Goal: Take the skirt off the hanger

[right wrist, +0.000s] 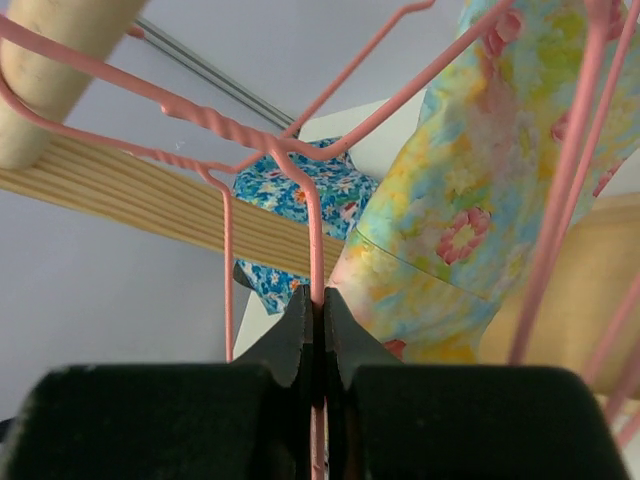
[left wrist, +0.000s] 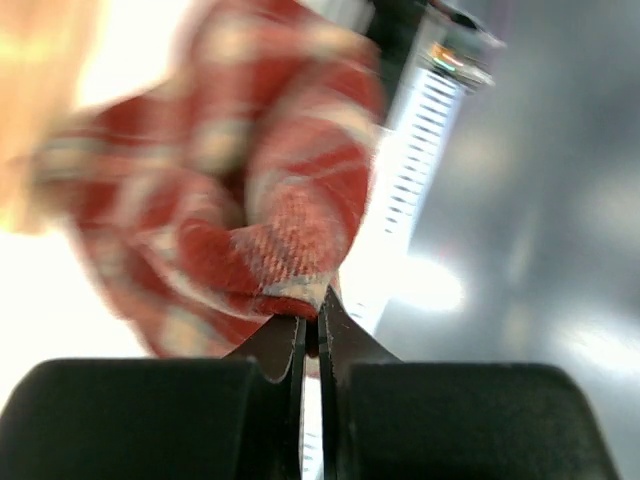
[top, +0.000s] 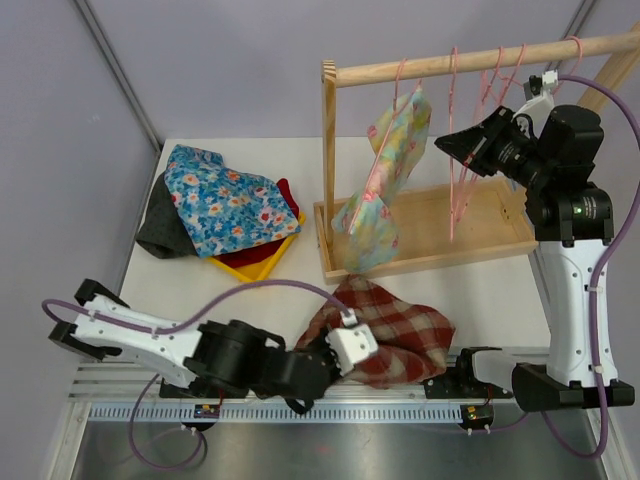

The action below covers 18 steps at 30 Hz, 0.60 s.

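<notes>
Your L hand is pressed together on a fold of the plaid skirt. In the L wrist view the fingers meet w/ only a sliver between them, and a red-and-cream hem is pinched at the tips. That view is blurred, so I can't tell how deep the grip goes.

The skirt hangs from your L hand over the near edge of the surface, between the two arm bases and in front of the rack's tray. It's off the rack and touches no hanger.

Your R hand is up by the rod. Its fingers are pinched shut on the thin vertical wire of a bare pink hanger. More pink hangers hang beside it on the rod.

A yellow floral garment hangs on a hanger at the rod's L end, its lower edge draping down to the tray. It's close to the R hand but apart from it.

A pile of clothes, blue floral on top, lies far L on the surface, well apart from the skirt.
</notes>
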Tool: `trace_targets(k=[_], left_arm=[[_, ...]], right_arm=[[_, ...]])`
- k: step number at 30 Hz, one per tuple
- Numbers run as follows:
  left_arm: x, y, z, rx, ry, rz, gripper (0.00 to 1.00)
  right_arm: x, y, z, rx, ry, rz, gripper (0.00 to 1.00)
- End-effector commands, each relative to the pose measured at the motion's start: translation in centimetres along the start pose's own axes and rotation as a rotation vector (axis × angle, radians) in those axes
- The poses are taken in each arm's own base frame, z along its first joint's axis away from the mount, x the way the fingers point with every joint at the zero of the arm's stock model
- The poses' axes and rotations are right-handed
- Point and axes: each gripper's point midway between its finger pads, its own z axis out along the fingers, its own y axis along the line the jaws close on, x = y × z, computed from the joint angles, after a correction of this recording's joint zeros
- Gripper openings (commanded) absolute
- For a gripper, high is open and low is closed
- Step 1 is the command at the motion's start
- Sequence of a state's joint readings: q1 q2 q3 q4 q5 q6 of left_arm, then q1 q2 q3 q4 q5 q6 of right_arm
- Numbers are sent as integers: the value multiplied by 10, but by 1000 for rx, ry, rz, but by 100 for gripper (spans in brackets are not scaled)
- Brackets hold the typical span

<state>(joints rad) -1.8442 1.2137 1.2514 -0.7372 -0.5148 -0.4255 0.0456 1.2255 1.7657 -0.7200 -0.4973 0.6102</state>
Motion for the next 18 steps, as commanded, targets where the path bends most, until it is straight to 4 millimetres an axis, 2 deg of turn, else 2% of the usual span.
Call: trace_targets(k=[1, 3, 5, 9, 10, 12, 13, 14, 15, 16, 17, 18], left_arm=[[-22, 85, -39, -228, -89, -56, 0], [-37, 105, -53, -251, -141, -56, 0], [-57, 132, -76, -301, -215, -73, 0], [-76, 184, -99, -445, -250, -59, 0], [-77, 209, -107, -523, -253, -84, 0], [-95, 232, -126, -574, -305, -80, 0], [-102, 251, -137, -609, -322, -83, 0], [-108, 262, -140, -630, -326, -84, 0], [-117, 273, -146, -651, -336, -88, 0], [-135, 290, -170, -705, -388, -107, 0], [-145, 300, -182, -733, -400, -100, 0], [-152, 317, -169, -753, -356, -105, 0]], right_arm=[[-5, 8, -12, -33, -64, -53, 0], [0, 5, -14, -25, -62, -52, 0], [2, 4, -15, -20, -53, -48, 0], [3, 6, -16, -21, -42, -49, 3], [4, 5, -17, -15, -39, -45, 28], [2, 7, -19, -18, -43, -53, 68], [3, 7, -19, -14, -43, -54, 80], [1, 9, -22, -15, -49, -62, 91], [1, 9, -24, -12, -51, -64, 94], [1, 8, -25, -3, -51, -68, 96], [1, 9, -27, -2, -55, -72, 98], [1, 10, -29, -1, -59, -78, 98]])
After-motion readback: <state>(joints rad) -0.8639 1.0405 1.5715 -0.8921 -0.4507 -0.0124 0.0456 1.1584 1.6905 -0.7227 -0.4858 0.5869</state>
